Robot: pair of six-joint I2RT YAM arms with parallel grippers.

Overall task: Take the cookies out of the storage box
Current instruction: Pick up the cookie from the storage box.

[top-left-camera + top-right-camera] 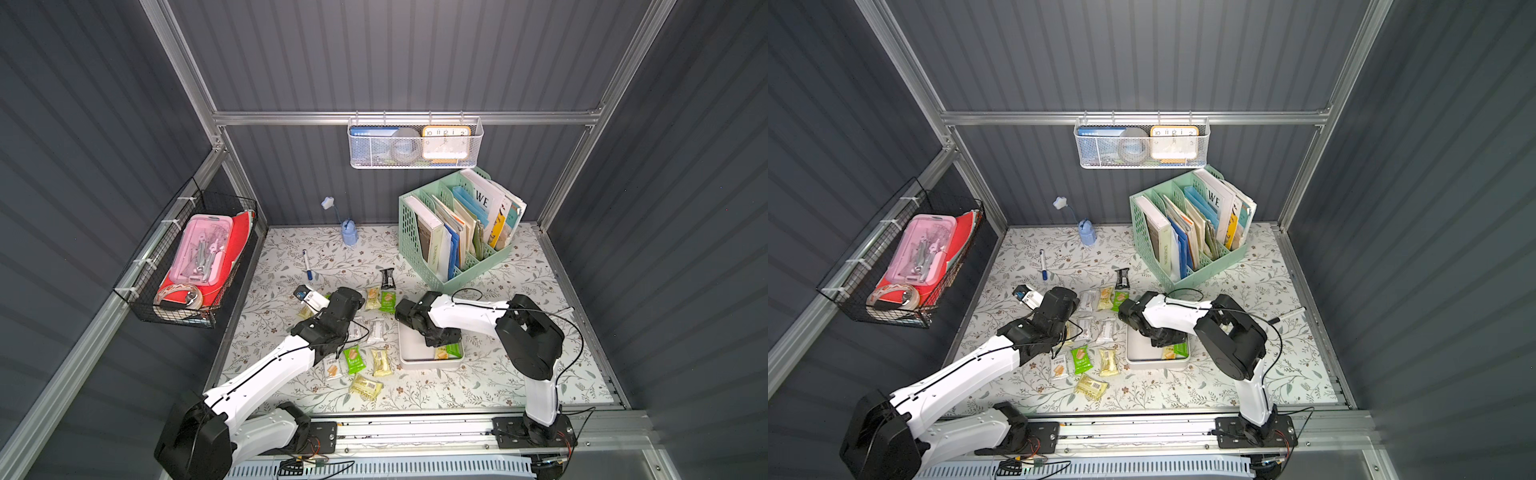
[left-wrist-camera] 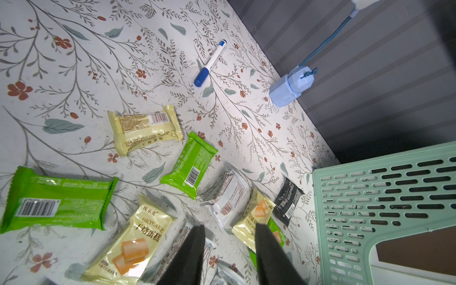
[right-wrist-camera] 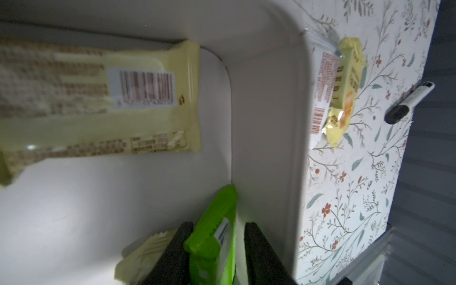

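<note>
In the storage box (image 1: 428, 366), at 3 o'clock of the cookies (image 1: 353, 359) on the bench (image 1: 519, 374), a green cookie (image 3: 217, 202) is straddled but not yet gripped by the part-open right tool (image 3: 218, 225); its slick wrapper may be squeezed out, or the yellow neighbour (image 3: 143, 251) dragged along.

Open floral table (image 1: 519, 374) lies right of the storage box (image 1: 428, 366) and along the near edge, leaving clear passage there. Left of the box, scattered cookies (image 1: 354, 360) crowd the surface beneath the left gripper (image 2: 229, 227). The mint file organizer (image 1: 457, 237) walls off the far right; a marker pen (image 1: 307, 266) lies far left. Inside the box, the wall rises just beside the right gripper (image 3: 218, 224).
</note>
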